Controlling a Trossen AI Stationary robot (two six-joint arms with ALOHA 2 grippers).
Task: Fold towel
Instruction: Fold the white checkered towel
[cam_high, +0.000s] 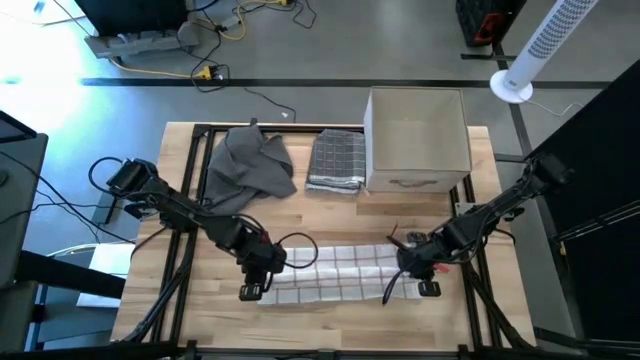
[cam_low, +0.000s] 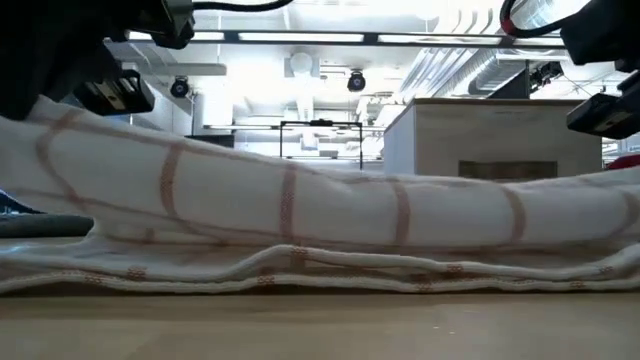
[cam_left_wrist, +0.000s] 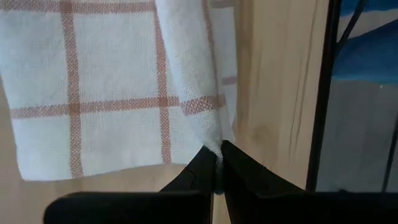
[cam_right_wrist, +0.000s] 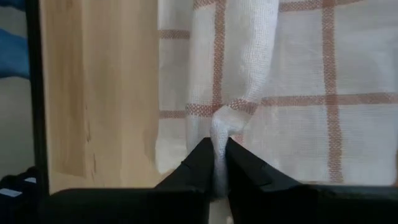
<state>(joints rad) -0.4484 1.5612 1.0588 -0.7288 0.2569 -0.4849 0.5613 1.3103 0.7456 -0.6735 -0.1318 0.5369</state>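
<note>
At the near edge of the pale wooden slatted table (cam_high: 180, 145), the white cotton towel with thin red-brown checks (cam_high: 335, 272) lay stretched left to right between the two arms. The left gripper (cam_high: 258, 272) pinched the towel's left end, its fingers (cam_left_wrist: 205, 171) clamped tight on a bunched corner. The right gripper (cam_high: 418, 268) was likewise closed on the right end, cloth gathered between its fingertips (cam_right_wrist: 239, 163). The low view showed one layer lifted and draped over another lying flat, so a lengthwise fold appeared to be under way. The next move probably called for carrying both held corners together across the lower layer and releasing evenly. Farther back sat a crumpled grey cloth (cam_high: 248, 167), a folded grey checked towel (cam_high: 336, 161) and a white cardboard box (cam_high: 417, 138).
</note>
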